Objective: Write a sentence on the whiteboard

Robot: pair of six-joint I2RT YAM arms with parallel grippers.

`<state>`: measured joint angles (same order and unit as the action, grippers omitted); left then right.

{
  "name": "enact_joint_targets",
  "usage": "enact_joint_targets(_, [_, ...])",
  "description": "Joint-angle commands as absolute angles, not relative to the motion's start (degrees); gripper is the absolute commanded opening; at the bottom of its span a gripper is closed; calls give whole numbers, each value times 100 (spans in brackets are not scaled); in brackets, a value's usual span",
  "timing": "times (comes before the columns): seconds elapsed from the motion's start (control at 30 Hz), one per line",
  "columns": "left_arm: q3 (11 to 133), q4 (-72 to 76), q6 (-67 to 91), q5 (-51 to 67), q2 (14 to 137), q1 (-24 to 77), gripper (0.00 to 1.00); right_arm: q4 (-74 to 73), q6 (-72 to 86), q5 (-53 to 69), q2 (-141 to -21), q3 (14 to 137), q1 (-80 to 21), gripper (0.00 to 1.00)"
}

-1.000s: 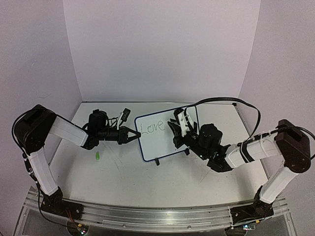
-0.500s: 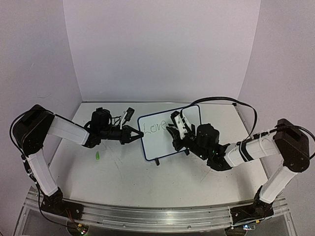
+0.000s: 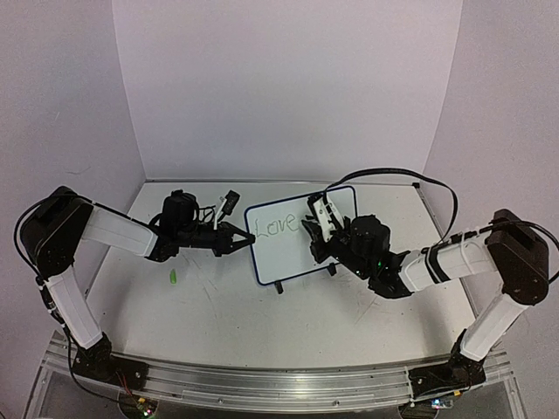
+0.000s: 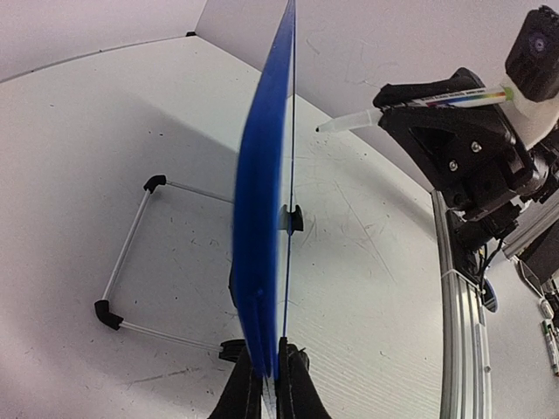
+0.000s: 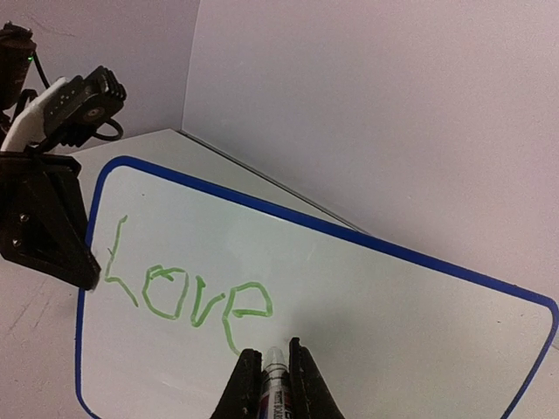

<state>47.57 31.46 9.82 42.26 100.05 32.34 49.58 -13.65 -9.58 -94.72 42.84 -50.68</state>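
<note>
Whiteboard with a dark blue rim stands on its two black feet in the middle of the white desk, between the two robot arms. The sentence is a single word in thin green handwriting, "Love", in the board's upper left area. In the right wrist view the word slants across the glossy white face.

The left fingers are closed tight on the board's left edge. In the left wrist view they pinch the thin blue edge from both sides, and a wire stand with black corner pieces shows behind the board.

The right fingers are shut on a white marker, which points at the board just below and to the right of the "e". In the left wrist view the marker has a coloured label and its tip sits just short of the board's face.

A small green object lies on the desk near the left arm, well apart from the board.
</note>
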Motion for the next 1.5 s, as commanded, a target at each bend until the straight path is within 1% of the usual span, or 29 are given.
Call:
enact_joint_targets(0.0, [4780,3026,520,3810,9858,3202,0,4970,-1310,-974,-9424,4579,-4913,0])
enact_joint_targets(0.37, [4811,3022,525,3736,9849,3200,0,4500,-1285,-434,-9531,4860,-4851,0])
enact_joint_targets(0.5, [4832,3022,520,3711,9873,3201,0,4463,-1201,-51,-9605,4906,-4915,0])
enact_joint_targets(0.73, [4842,3023,536,3692,9897,3200,0,4278,-1242,440,-10197,5324,-5322,0])
enact_joint_targets(0.87, [4844,3027,537,3707,9879,3199,0,4266,-1224,350,-10426,5530,-5563,0])
enact_joint_targets(1.03, [4844,3023,545,3707,9867,3200,0,4463,-1321,-235,-10465,5333,-5739,0])
enact_joint_targets(1.2, [4886,3023,536,3729,9913,3199,0,4458,-1460,-723,-10681,5435,-5848,0])
enact_joint_targets(1.33, [4886,3023,513,3720,9908,3201,0,4610,-1484,-1115,-10648,5343,-5886,0])
enact_joint_targets(1.47, [4877,3023,510,3734,9918,3205,0,4786,-1502,-1207,-10582,5170,-5892,0])
